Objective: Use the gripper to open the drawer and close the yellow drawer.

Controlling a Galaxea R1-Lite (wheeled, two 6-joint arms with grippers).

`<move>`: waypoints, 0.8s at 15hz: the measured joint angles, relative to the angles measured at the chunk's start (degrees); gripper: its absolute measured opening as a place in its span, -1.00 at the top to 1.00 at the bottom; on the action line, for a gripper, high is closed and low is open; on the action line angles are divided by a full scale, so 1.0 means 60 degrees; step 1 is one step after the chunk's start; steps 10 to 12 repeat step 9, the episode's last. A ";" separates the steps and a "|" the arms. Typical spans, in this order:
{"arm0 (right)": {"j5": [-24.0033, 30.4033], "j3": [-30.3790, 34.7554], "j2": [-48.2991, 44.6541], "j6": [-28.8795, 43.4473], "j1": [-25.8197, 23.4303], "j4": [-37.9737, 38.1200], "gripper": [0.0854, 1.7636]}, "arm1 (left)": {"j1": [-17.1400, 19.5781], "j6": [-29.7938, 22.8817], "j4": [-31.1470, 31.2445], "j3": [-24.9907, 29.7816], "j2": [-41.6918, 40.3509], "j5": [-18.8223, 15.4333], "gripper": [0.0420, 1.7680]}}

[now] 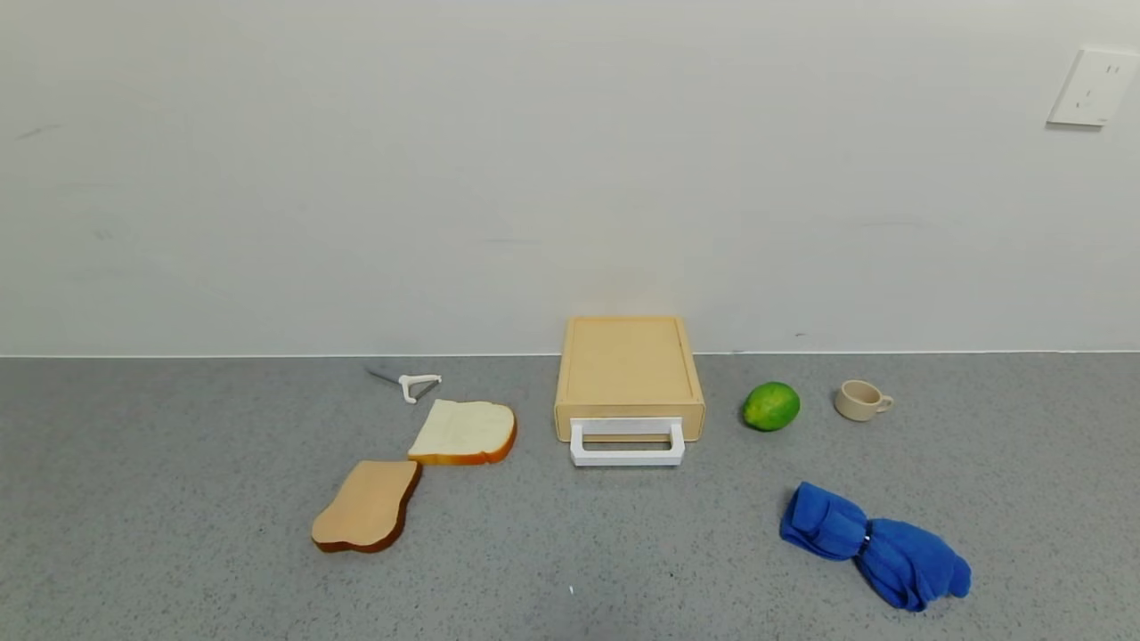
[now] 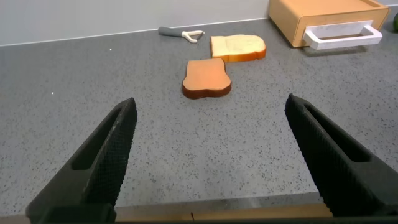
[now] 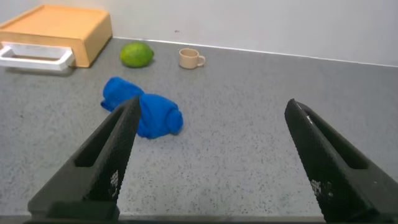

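Drawer [image 1: 629, 429] sits shut in its low yellow-tan box [image 1: 629, 365] at the far middle of the counter [image 1: 178, 534], against the wall, with the white loop handle [image 1: 628, 456] sticking out toward you. Neither arm shows in the head view; the left waits at the near edge while the right is already moving. Your left gripper [image 2: 211, 155] has its fingers spread wide with nothing between them, looking across the bread slices [image 2: 207, 78] toward the box at the far right; your right gripper [image 3: 211, 155] is just as wide open and empty, with the blue cloth [image 3: 142, 112], the lime [image 3: 136, 54] and the small cup [image 3: 189, 58] ahead of it. The box looks light and unanchored, so you risk dragging the whole thing forward instead of sliding the tray if you pull off-axis or too fast. Closing on only a corner of the loop could let it slip out. Coming in from the right, a low sweep may snag the cloth or roll the lime; from the left, you may nudge the bread or the peeler [image 1: 411, 385].
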 joint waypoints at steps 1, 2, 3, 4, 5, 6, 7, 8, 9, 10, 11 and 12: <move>0.0317 0.0354 0.0000 0.0085 0.0000 -0.0443 -0.92 | 0.0000 -0.0006 0.0002 0.0000 0.0000 -0.0002 -0.94; 0.0545 0.0620 0.0000 0.0246 0.0000 -0.0465 -0.92 | 0.0000 -0.0010 0.0002 0.0000 0.0000 0.0000 -0.94; 0.0605 0.0750 0.0000 0.0482 0.0000 -0.0358 -0.92 | 0.0000 -0.0014 0.0002 0.0000 0.0000 0.0000 -0.94; 0.0603 0.0813 0.0000 0.0744 0.0000 -0.0358 -0.92 | 0.0000 -0.0014 0.0002 0.0000 0.0000 0.0000 -0.94; 0.0569 0.0841 0.0000 0.0843 0.0000 -0.0358 -0.92 | 0.0000 -0.0010 0.0002 0.0000 0.0000 0.0000 -0.94; 0.0451 0.0859 0.0000 0.0912 0.0000 -0.0358 -0.92 | 0.0000 -0.0014 0.0002 0.0000 0.0000 0.0000 -0.94; 0.0419 0.0872 0.0000 0.0929 0.0008 -0.0362 -0.92 | 0.0000 -0.0014 0.0002 0.0000 0.0000 0.0000 -0.94; 0.0414 0.0872 0.0000 0.0935 0.0012 -0.0362 -0.92 | 0.0000 -0.0010 0.0002 0.0000 0.0000 0.0000 -0.94; 0.0412 0.0872 0.0000 0.0935 0.0012 -0.0362 -0.92 | 0.0000 -0.0014 0.0002 0.0000 0.0000 0.0000 -0.94; 0.0412 0.0872 0.0000 0.0935 0.0012 -0.0362 -0.92 | 0.0000 -0.0014 0.0002 0.0000 0.0000 0.0000 -0.94; 0.0412 0.0872 0.0000 0.0935 0.0012 -0.0362 -0.92 | 0.0000 -0.0014 0.0002 0.0000 0.0000 0.0000 -0.94; 0.0412 0.0872 0.0000 0.0935 0.0012 -0.0362 -0.92 | 0.0000 -0.0014 0.0002 0.0000 0.0000 0.0000 -0.94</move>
